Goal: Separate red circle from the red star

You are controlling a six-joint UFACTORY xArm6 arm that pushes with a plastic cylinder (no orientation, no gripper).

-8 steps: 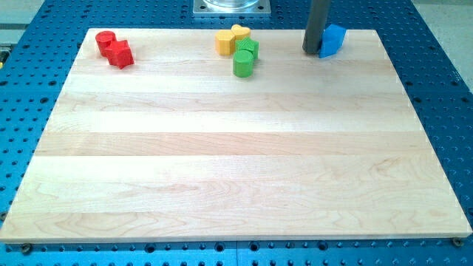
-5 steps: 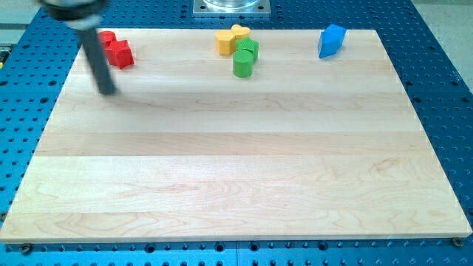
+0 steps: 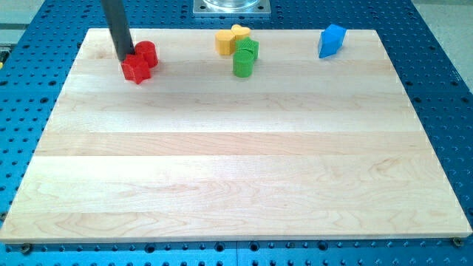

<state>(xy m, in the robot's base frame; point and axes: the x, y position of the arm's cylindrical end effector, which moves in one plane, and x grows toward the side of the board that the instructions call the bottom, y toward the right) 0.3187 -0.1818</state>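
The red circle point(image 3: 147, 52) and the red star point(image 3: 136, 70) sit touching each other near the view's top left of the wooden board point(image 3: 236, 170). The circle is up and to the right of the star. My rod comes down from the view's top, and my tip point(image 3: 123, 58) stands right against the left side of the two red blocks, at the star's upper left corner.
A cluster of two yellow blocks point(image 3: 231, 38) and two green blocks point(image 3: 244, 59) sits at the view's top centre. Two blue blocks stand together at the top right. Blue perforated table surrounds the board.
My tip went from the blue blocks to the board's left side, then up against the red pair. Both red blocks have slid rightward and slightly down, still touching.
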